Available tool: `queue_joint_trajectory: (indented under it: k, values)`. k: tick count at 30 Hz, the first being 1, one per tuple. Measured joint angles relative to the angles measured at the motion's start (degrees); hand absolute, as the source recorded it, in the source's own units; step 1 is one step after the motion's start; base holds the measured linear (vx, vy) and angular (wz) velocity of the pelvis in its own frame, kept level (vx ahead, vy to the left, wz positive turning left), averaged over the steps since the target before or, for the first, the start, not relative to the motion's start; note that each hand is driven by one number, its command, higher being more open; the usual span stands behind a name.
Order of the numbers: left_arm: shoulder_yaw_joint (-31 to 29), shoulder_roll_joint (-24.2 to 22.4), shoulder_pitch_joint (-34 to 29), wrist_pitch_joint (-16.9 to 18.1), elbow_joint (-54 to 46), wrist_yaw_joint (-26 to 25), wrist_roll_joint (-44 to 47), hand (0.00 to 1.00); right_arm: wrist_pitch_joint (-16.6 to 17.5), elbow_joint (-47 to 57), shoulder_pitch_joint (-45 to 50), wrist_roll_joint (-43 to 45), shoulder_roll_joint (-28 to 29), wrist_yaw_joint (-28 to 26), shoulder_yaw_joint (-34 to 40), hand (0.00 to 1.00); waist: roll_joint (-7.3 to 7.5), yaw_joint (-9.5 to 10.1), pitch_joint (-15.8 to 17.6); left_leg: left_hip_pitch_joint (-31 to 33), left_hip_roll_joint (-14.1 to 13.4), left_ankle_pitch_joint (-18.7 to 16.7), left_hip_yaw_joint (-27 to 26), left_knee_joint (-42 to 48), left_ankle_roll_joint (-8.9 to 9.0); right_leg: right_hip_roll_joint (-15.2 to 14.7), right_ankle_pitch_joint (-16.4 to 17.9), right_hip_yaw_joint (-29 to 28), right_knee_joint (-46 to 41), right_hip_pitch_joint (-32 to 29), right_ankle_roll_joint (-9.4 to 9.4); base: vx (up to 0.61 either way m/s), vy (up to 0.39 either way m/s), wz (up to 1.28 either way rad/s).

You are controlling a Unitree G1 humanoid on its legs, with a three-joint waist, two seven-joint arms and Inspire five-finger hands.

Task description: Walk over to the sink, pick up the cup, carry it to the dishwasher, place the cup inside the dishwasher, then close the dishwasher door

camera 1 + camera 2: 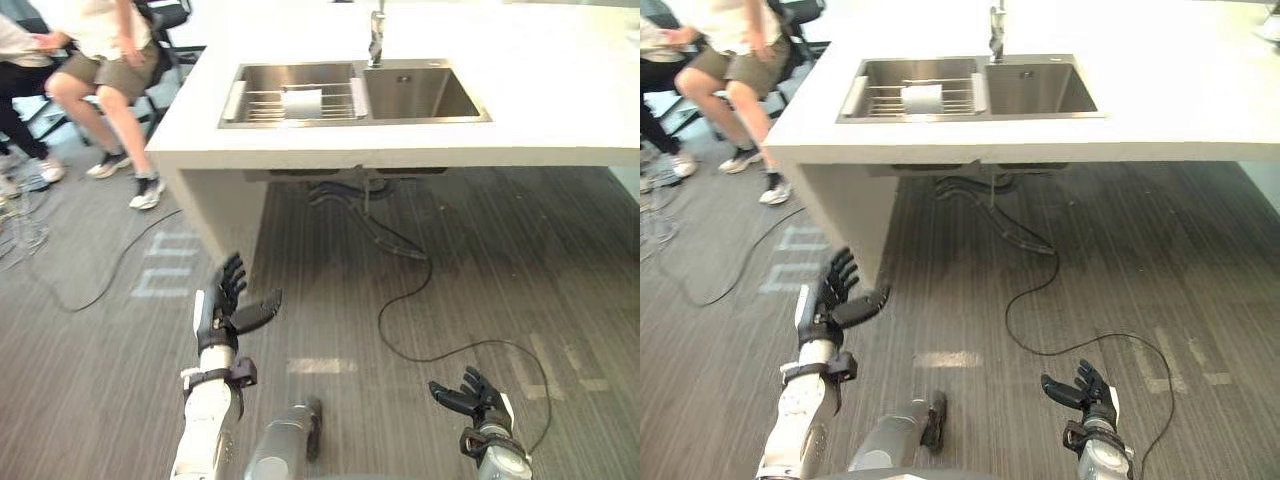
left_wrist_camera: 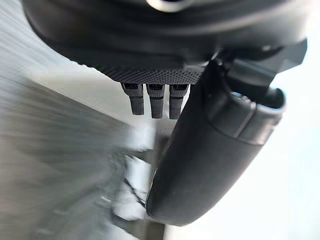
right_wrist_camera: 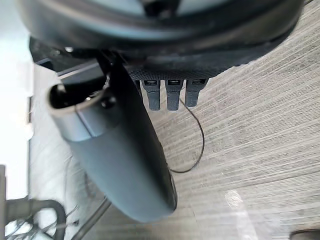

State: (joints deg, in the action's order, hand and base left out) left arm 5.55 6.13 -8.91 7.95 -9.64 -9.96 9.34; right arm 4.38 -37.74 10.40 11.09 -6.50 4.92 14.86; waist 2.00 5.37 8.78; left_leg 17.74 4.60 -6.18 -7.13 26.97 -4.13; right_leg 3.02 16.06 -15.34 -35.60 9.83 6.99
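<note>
White cylindrical cup (image 1: 303, 101) lies on a wire rack (image 1: 262, 104) in the steel sink (image 1: 420, 92). Left hand (image 1: 218, 315) and right hand (image 1: 478, 400): fingers relaxed and empty, above ribbed grey carpet (image 1: 500, 260).

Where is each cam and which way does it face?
Left eye view: head, looking down and forward at the sink holding the cup; left hand and right hand open below.
Right eye view: same head, slightly offset; shares sink, cup and both hands.
Left wrist view: left wrist, along its own hand toward blurred floor.
Right wrist view: right wrist, along its own hand at floor.
</note>
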Motion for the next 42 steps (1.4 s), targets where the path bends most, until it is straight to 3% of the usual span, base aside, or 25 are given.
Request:
queue_joint_trajectory:
  k: [1, 2, 3, 4, 6, 7, 9, 10, 11, 12, 13, 15, 17, 20, 22, 25, 27, 28, 29, 31, 36, 42]
  values:
    - [2.4, 0.7, 1.5, 0.1, -2.2, 0.0, -0.6, 0.9, 0.0, 0.0, 0.9, -0.1, 0.6, -0.2, -0.3, 0.9, 0.18, -0.44, 0.1, -4.6, 0.9, -1.6, 1.5, -2.3, -0.06, 0.6, -5.6, 0.6, -14.5, -5.4, 6.55, 0.45, 0.089, 0.0]
    - [2.9, 0.5, 2.3, 0.1, -3.0, 0.0, -1.1, 0.9, 0.0, 0.0, 0.9, -0.3, 0.7, -0.4, -0.8, 0.9, -0.1, -0.64, 0.1, -7.1, 1.2, -2.5, 2.1, -3.2, -0.21, 0.8, -5.1, 1.5, -20.6, -8.0, 5.45, 0.67, 0.11, 0.01]
    - [3.6, -0.2, 3.9, 0.2, -3.9, -0.5, -2.3, 0.9, 0.0, 0.1, 1.0, -1.4, 1.0, -1.1, -1.8, 0.9, -0.67, -1.5, 0.2, -12.0, 1.3, -3.1, 2.6, -4.7, -0.39, 1.0, -3.6, 3.4, -28.4, -12.4, 2.8, 0.49, 0.044, 0.09]
    - [4.6, -0.6, 6.1, 0.4, -4.3, -1.0, -2.7, 0.9, 0.0, 0.2, 1.4, -2.0, 2.1, -1.6, -1.9, 0.9, -1.38, -2.42, 0.3, -16.4, 0.9, -3.5, 3.8, -6.6, -0.65, 1.1, -2.1, 5.7, -30.4, -16.2, 0.2, 0.54, 0.032, 0.26]
    - [6.2, -0.8, 9.7, 2.0, -6.2, -2.1, -3.8, 0.9, 0.3, 0.6, 2.7, -2.3, 3.8, -2.5, -2.0, 0.9, -2.35, -3.86, -0.3, -22.1, -0.8, -6.8, 6.7, -9.8, -0.36, 2.3, 0.3, 8.9, -25.9, -24.0, -3.69, 0.42, -0.007, 0.42]
    - [6.4, -0.8, 10.6, 2.9, -6.9, -2.3, -4.2, 0.9, 0.3, 0.7, 3.0, -2.3, 4.3, -2.5, -2.0, 0.9, -2.32, -4.04, -0.2, -23.6, -1.1, -8.3, 7.5, -10.6, -0.15, 2.4, 0.6, 9.3, -23.2, -25.9, -4.21, 0.47, -0.073, 0.51]
    - [6.0, -1.0, 12.6, 5.3, -8.6, -4.6, -5.0, 0.9, 0.3, 0.8, 4.7, -2.2, 4.5, -2.5, -1.9, 0.9, -2.1, -5.04, -0.4, -27.0, -1.8, -11.9, 8.8, -11.0, 0.73, 1.3, 0.3, 8.6, -6.4, -30.0, -4.59, 0.53, -0.143, 0.47]
    - [5.9, -0.8, 12.7, 5.7, -8.8, -5.7, -5.0, 0.9, 0.3, 0.8, 5.3, -2.2, 4.4, -2.5, -1.7, 0.9, -2.23, -5.24, -0.4, -27.9, -2.1, -12.8, 9.1, -10.7, 1.1, 1.1, -0.4, 8.2, -2.3, -30.2, -4.57, 0.49, -0.181, 0.54]
    - [5.4, -0.9, 12.8, 6.0, -9.2, -7.4, -5.4, 0.9, 0.3, 0.6, 6.5, -2.2, 4.3, -2.4, -1.7, 0.9, -2.33, -5.91, -0.6, -29.1, -2.9, -15.8, 9.8, -9.5, 2.06, 0.7, -4.2, 7.4, 4.2, -30.2, -4.67, 0.41, -0.159, 0.57]
    - [4.9, -1.1, 12.5, 6.0, -9.3, -8.1, -6.1, 0.9, 0.2, 0.1, 6.8, -2.2, 4.1, -2.4, -1.7, 0.9, -2.7, -6.33, -1.0, -29.9, -3.8, -17.4, 10.3, -9.2, 2.49, 0.5, -7.4, 8.9, 4.2, -29.7, -4.84, 0.57, -0.214, 0.65]
    - [4.1, -1.6, 11.7, 6.0, -9.1, -9.0, -6.2, 0.9, 0.1, -1.5, 7.0, -2.2, 3.8, -2.3, -1.7, 0.9, -3.79, -6.3, -2.1, -31.0, -5.7, -18.3, 11.6, -7.8, 3.21, 1.9, -8.4, 10.9, 3.6, -28.8, -6.48, 0.59, -0.229, 0.42]
    - [3.5, -2.3, 11.5, 5.6, -8.5, -9.6, -6.1, 0.9, -0.1, -2.0, 7.2, -2.2, 2.6, -2.6, -2.3, 0.9, -5.19, -6.42, -2.6, -28.0, -7.8, -16.5, 12.8, 2.1, 4.11, 3.7, -7.2, 12.9, 4.9, -25.7, -9.08, 0.58, -0.24, 0.31]
    - [2.9, -1.9, 11.6, 5.2, -6.9, -9.5, -6.1, 0.9, 0.2, -1.9, 6.7, -1.8, 1.0, -3.1, -3.8, 0.9, -5.82, -6.14, -2.4, -19.3, -9.6, -8.4, 13.1, 24.8, 5.52, 5.7, -6.6, 12.8, 10.2, -17.8, -11.12, 0.6, -0.202, 0.07]
    - [2.9, -1.2, 11.8, 4.7, -5.8, -7.9, -6.3, 0.9, 0.9, -1.7, 6.3, -1.4, 0.1, -3.3, -4.0, 0.9, -5.77, -4.73, -2.5, -11.8, -11.7, -10.1, 10.0, 33.2, 5.6, 6.2, -6.5, 9.7, 17.3, -7.8, -12.47, 0.5, -0.095, -0.35]
    - [2.7, -0.6, 13.0, 4.6, -5.8, -7.2, -7.2, 0.9, 0.9, -1.6, 5.7, -1.1, -0.2, -3.5, -3.9, 0.9, -6.12, -3.83, -2.7, -7.4, -12.1, -12.1, 9.2, 28.4, 6.14, 6.1, -6.2, 7.4, 19.8, -5.0, -12.88, 0.34, 0.031, -0.58]
    - [2.7, 0.7, 15.5, 4.2, -5.8, -6.9, -11.3, 0.9, 0.9, -1.1, 5.7, -1.1, 0.0, -3.9, -4.0, 0.9, -5.79, -3.27, -2.5, -5.8, -10.5, -11.8, 9.3, 10.5, 5.77, 5.0, -5.1, 4.5, 21.6, -2.4, -12.43, 0.27, 0.107, -0.48]
    - [3.2, 2.7, 18.2, 3.0, -5.6, -5.8, -14.9, 0.9, 0.8, -1.4, 6.3, -1.1, 0.0, -4.0, -3.9, 0.9, -6.33, -3.83, -2.8, -6.6, -9.2, -0.4, 9.7, -1.6, 6.64, 5.6, -1.4, 2.9, 18.7, -1.5, -11.42, 0.36, 0.171, -0.33]
    - [3.3, 3.8, 18.4, 3.0, -5.5, -5.7, -15.8, 0.9, 0.3, -1.5, 6.2, -1.0, 0.7, -3.8, -4.0, 0.9, -5.39, -4.0, -2.9, -7.6, -8.8, -0.6, 9.0, -1.5, 6.55, 4.8, -0.2, 2.4, 17.6, -1.0, -11.12, 0.32, 0.126, -0.2]
    - [3.7, 5.3, 18.8, 2.6, -5.5, -5.0, -16.5, 0.9, 0.3, -1.2, 6.7, -1.0, 1.5, -4.0, -4.1, 0.9, -3.27, -4.56, -2.8, -9.1, -7.4, -0.7, 8.3, -2.9, 6.25, 3.3, 1.0, 1.8, 16.7, -0.9, -10.31, 0.31, 0.106, -0.11]
    - [4.5, 6.7, 19.5, 2.2, -5.3, -4.2, -18.3, 0.9, 0.3, -0.8, 7.0, -1.0, 2.1, -4.5, -4.0, 0.9, -1.76, -4.87, -3.0, -9.7, -6.0, -0.9, 7.8, -4.7, 5.74, 1.9, 1.4, 1.1, 16.7, -0.9, -9.7, 0.25, 0.056, 0.01]
    - [7.0, 11.8, 19.6, 1.1, -3.2, -1.6, -20.8, 0.9, 0.3, -0.6, 8.1, -1.0, 2.4, -5.3, -4.3, 0.9, -0.68, -4.51, -3.2, -12.3, -4.5, -0.9, 7.7, -7.8, 5.37, 0.4, 1.3, -0.1, 17.4, 0.8, -9.51, 0.13, -0.014, 0.08]
    - [7.3, 16.5, 19.7, 1.1, -3.2, 0.3, -23.0, 0.9, 0.3, -0.1, 8.4, -1.0, 2.2, -6.2, -4.4, 0.9, -0.47, -3.77, -3.8, -12.9, -5.7, -0.4, 8.1, -10.0, 6.04, 1.7, 0.3, -0.4, 18.8, 0.6, -9.73, 0.0, -0.098, 0.01]
